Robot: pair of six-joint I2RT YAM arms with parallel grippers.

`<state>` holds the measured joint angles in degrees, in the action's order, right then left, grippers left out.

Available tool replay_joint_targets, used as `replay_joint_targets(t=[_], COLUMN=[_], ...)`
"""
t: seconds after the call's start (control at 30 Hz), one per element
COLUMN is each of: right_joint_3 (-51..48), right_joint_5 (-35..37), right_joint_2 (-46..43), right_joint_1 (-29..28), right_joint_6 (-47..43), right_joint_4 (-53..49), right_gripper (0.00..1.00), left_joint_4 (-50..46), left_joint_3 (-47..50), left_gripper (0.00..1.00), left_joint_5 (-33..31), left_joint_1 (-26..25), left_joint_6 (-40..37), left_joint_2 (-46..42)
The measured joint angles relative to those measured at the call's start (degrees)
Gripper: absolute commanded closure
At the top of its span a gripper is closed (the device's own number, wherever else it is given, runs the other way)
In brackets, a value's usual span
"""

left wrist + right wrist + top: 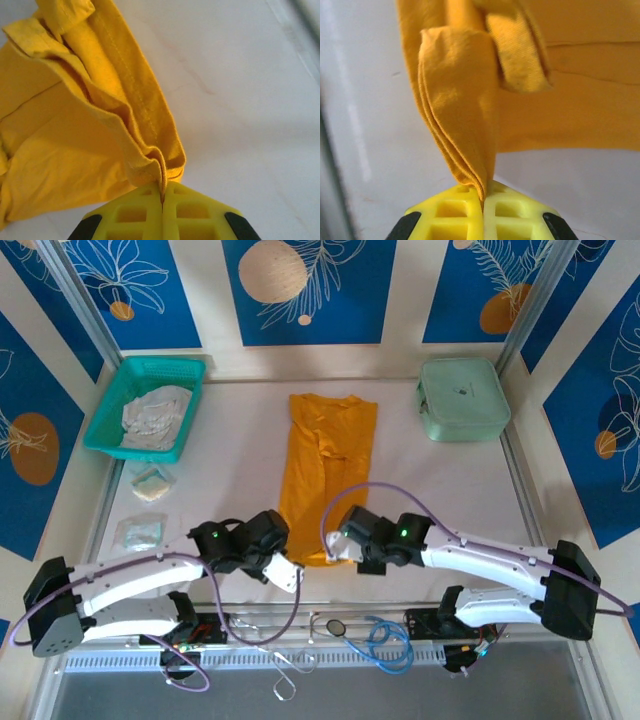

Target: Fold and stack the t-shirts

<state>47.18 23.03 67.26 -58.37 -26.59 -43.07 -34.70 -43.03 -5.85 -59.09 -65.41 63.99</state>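
The mustard-orange t-shirt (328, 455) lies folded into a long strip down the middle of the table. My left gripper (292, 568) is at its near left corner, shut on a ribbed hem fold of the t-shirt (75, 150); the yellow jaws (163, 192) are pressed together with the cloth pinched between them. At the near right corner my right gripper (338, 548) is shut on several stacked layers of the t-shirt (465, 100), which rise from its closed jaws (483, 197). A pale whitish-grey t-shirt (155, 418) lies crumpled in the teal basket (110, 405) at the back left.
A mint-green hard case (462, 400) sits at the back right. Two small clear packets (152, 483) (138, 533) lie on the left of the table, near the left arm. Loose cables (385, 640) run along the near edge between the arm bases.
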Motion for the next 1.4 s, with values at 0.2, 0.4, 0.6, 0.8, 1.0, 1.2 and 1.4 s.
replay_joint_targets(t=[0.2,0.4,0.6,0.8,1.0,1.2,1.4], right_joint_3=[6.3,13.0,18.2,22.3,24.1,25.7,27.3], right_joint_5=[-0.3,-2.1,-3.0,-3.8,-4.0,-3.9,-2.3], right_joint_2=[3.7,11.2,19.6,26.8,32.4,37.7,41.2], right_joint_1=[10.8,20.2,26.1,30.1,32.4,33.2,33.6], right_joint_6=[-1.5,-1.7,-1.9,-1.4,-0.2,1.2,4.6], right_joint_4=[3.7,6.8,10.0,12.8,16.1,18.5,19.6], right_gripper=[1.00,1.00,1.00,1.00,1.00,1.00,0.70], left_joint_4=[8.3,15.2,20.6,24.8,29.7,32.9,35.8], left_joint_3=[-6.4,-16.1,-20.8,-24.6,-25.8,-27.3,-28.6], left_gripper=[1.00,1.00,1.00,1.00,1.00,1.00,0.58], left_joint_5=[0.8,3.5,5.8,6.5,6.8,6.7,5.4], left_joint_1=[10.4,18.3,23.6,26.3,28.0,28.6,28.7], left_joint_6=[-0.5,-1.6,-2.0,-2.2,-2.2,-2.5,-2.2], left_joint_2=[6.4,16.1,24.6,31.9,37.4,42.1,45.3])
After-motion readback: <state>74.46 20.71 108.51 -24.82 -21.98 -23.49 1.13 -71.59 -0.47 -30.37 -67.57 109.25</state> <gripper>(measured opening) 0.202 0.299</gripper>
